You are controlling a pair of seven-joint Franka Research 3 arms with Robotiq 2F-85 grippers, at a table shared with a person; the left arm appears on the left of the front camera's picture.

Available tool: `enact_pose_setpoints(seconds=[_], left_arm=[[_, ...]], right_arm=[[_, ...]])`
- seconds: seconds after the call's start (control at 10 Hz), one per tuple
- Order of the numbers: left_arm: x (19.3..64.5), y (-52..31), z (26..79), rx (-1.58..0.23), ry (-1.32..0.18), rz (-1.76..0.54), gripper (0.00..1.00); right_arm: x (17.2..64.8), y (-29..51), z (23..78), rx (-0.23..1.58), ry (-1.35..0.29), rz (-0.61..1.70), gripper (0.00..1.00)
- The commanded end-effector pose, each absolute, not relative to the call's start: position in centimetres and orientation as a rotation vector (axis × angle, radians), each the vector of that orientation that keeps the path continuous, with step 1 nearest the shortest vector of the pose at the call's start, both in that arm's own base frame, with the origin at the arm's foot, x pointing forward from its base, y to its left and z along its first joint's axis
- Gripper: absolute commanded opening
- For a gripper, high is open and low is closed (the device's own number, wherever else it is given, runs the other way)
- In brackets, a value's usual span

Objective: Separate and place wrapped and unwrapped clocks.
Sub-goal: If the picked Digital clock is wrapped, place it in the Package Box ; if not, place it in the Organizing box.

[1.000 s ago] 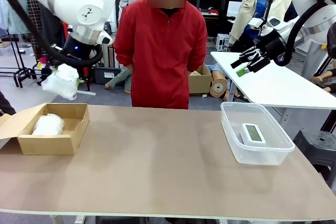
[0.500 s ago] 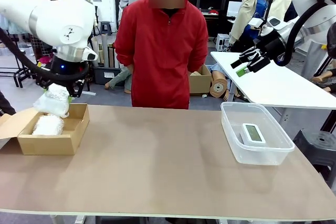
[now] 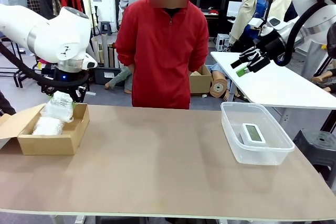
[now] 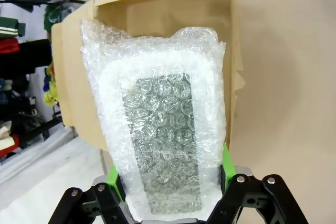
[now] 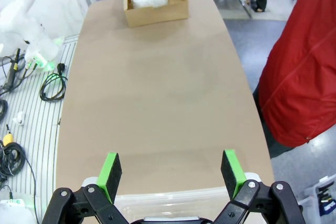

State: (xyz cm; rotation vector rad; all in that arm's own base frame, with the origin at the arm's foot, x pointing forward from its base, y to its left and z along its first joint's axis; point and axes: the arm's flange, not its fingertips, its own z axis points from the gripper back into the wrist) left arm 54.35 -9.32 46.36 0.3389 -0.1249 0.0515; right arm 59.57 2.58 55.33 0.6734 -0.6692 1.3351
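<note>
Gripping one bubble-wrapped clock (image 3: 59, 106) over the cardboard box (image 3: 73, 132), the left gripper (image 3: 62, 103) pinches it; no print is readable through the wrap. A second wrapped clock (image 3: 47, 126) lies inside. One bare clock (image 3: 253, 132) sits in the clear tub (image 3: 233, 140). The right gripper (image 3: 245, 62) hangs spread, empty.

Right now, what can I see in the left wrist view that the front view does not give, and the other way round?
Left wrist view only: the grey screen under the bubble wrap of the held wrapped clock, and the green fingers clamped on its sides.

Front view only: the bare clock in the clear plastic bin, the raised open right gripper, the person, and a second wrapped bundle in the box.

Both: the held clock over the cardboard box, and the table.
</note>
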Motion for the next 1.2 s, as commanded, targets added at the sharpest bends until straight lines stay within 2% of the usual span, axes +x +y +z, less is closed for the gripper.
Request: enact_pose_setpoints(seconds=[0.0, 0.3, 1.1], left_arm=[[53.9, -9.1, 47.5, 0.338, -0.123, 0.047, 0.00], [53.9, -9.1, 47.5, 0.338, -0.123, 0.047, 0.00], [55.1, -7.8, 41.8, 0.369, -0.159, 0.149, 0.00]], right_arm=[[59.5, 2.7, 55.5, 0.657, -0.667, 1.341, 1.00], [59.5, 2.7, 55.5, 0.657, -0.667, 1.341, 1.00], [59.5, 2.7, 55.5, 0.657, -0.667, 1.341, 1.00]])
